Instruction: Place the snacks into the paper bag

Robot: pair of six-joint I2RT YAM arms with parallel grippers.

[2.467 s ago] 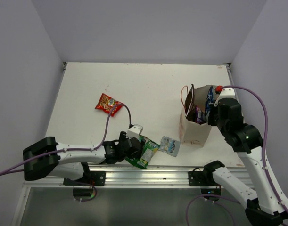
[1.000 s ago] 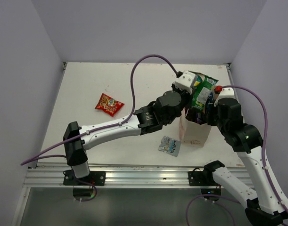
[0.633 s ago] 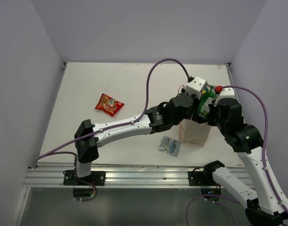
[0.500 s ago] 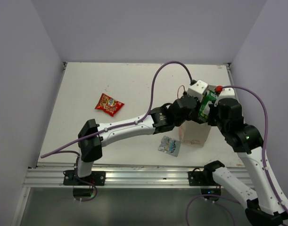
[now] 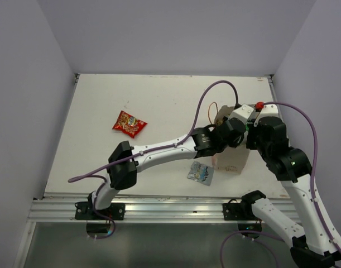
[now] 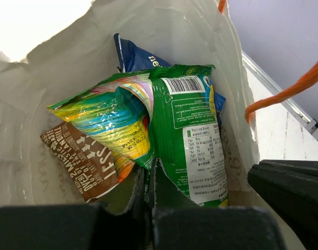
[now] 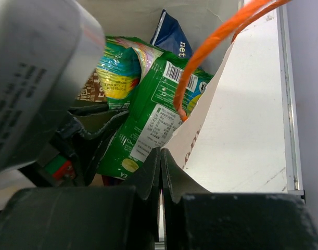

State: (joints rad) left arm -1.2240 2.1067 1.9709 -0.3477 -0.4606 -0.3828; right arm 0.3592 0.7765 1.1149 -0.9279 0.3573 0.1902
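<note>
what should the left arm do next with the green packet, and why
Probably open the left fingers and let go: the green packet they pinch is already well inside the paper bag, lying over the brown packet and blue packet, while the right fingers hold the bag's rim.

green packet [image 6: 185, 135] moved, now inside paper bag [image 5: 233, 161]

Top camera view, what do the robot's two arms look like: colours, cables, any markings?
The left arm and right arm match: white shells, black joint housings, each trailed by a purple cable. The right arm has a small green light and a red knob near its wrist. The left gripper and right gripper have black fingers.
</note>
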